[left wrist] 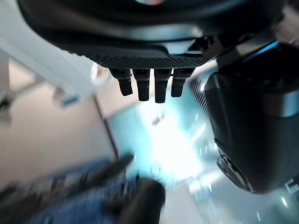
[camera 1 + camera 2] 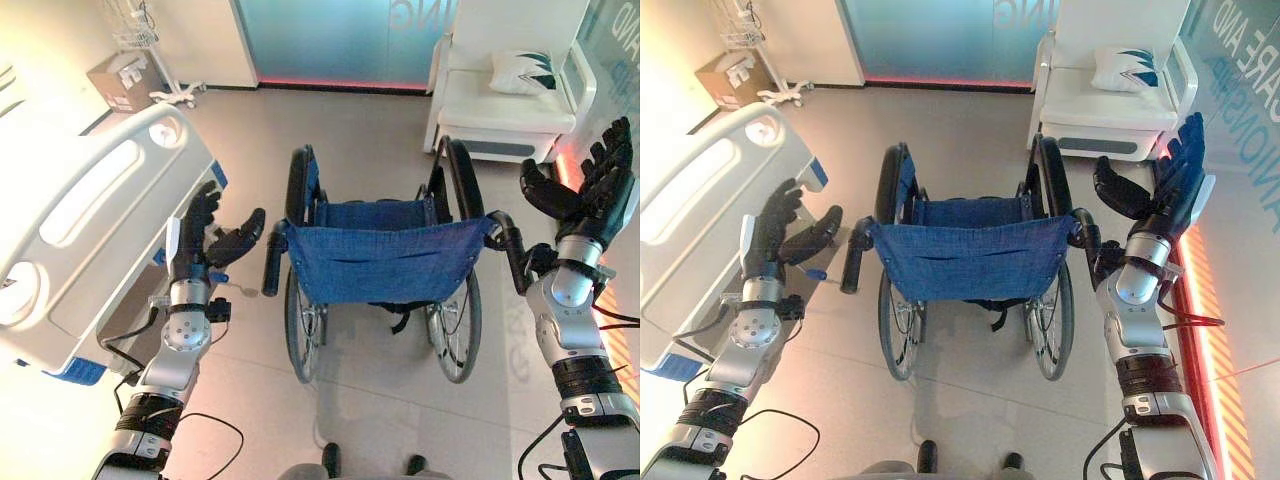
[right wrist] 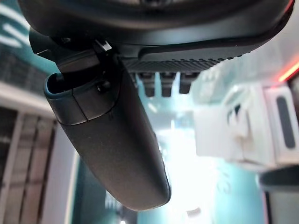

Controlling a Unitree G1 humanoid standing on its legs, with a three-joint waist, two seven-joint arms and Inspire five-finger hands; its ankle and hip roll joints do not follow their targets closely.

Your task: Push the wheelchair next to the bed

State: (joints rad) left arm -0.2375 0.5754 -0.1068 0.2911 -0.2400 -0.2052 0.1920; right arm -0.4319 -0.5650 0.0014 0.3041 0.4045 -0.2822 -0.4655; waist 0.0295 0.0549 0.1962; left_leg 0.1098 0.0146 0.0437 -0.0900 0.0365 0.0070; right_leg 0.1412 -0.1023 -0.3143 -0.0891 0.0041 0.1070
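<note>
- Bed (image 2: pixel 90 210): far left.
- Left hand (image 2: pixel 205 235): fingers straight, spread wide, holding nothing, just beside the left push handle (image 2: pixel 271 265).
- Wheelchair (image 2: pixel 380 255): centre floor, apart from bed.
- Right hand (image 2: pixel 590 185): fingers spread wide, empty, near the right handle (image 2: pixel 508 243).

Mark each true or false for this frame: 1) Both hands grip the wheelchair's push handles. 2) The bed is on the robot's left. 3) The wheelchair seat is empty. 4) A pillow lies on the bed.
1) False: the left hand and right hand are open, beside the push handles of the wheelchair.
2) True: the bed.
3) True.
4) False: the pillow lies on the white armchair.
</note>
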